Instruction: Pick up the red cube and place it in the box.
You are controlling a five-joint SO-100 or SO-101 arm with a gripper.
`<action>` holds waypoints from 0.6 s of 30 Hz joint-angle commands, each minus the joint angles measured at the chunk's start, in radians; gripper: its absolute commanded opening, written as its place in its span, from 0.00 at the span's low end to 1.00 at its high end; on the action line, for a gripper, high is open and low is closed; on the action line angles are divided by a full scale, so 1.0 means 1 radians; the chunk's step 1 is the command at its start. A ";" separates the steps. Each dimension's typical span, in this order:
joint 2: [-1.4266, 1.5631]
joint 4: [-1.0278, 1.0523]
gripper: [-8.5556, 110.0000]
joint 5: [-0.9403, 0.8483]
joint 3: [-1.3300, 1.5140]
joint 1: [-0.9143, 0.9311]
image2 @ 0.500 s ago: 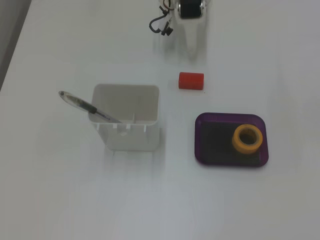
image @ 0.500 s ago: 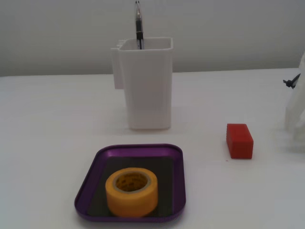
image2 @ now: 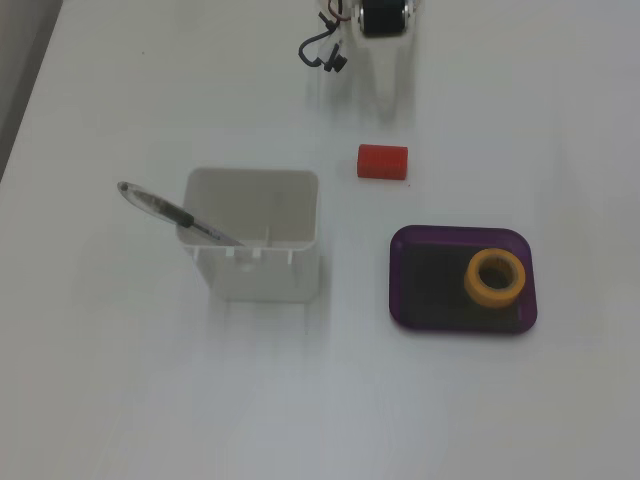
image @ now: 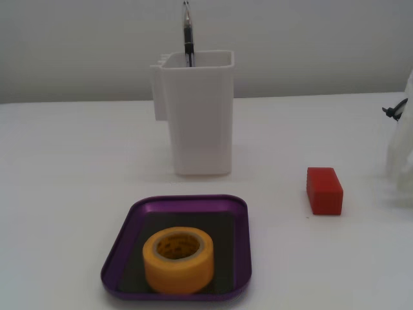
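The red cube (image: 324, 190) lay flat on the white table (image: 71, 161), untouched, with bare tabletop on every side of it. Taking the purple box (image: 126, 239) as the landmark: in the low fixed view the cube sat to the box's right and a little farther back, clearly apart from it; in the high fixed view the cube (image2: 382, 161) sat just beyond the box's (image2: 405, 300) upper left corner. Inside the box, resting on its dark base, stood a yellow tape roll (image: 178, 259), toward the near edge in the low view, leaving the far part of the base bare. A tall white container (image: 197, 116) stood behind the box in the low view, and to its left in the high view, with a pen (image2: 175, 213) leaning out of it.

The table was plain white and matte, and a pale wall (image: 310, 39) rose behind it. Wide open surface lay to the left of the container and in front of the box.

There was one cube, one box, one roll, one container and one pen.

Part of the arm showed at the top edge of the high view, with a black cable (image2: 322, 50) beside it; whether its fingers were apart or together I cannot tell.
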 commanded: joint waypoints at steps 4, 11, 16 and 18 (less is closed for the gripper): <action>0.005 -0.014 0.07 -0.018 -0.005 0.006; -0.035 -0.066 0.14 -0.046 -0.160 0.009; -0.262 -0.063 0.15 0.014 -0.371 0.011; -0.411 -0.063 0.15 0.017 -0.457 0.009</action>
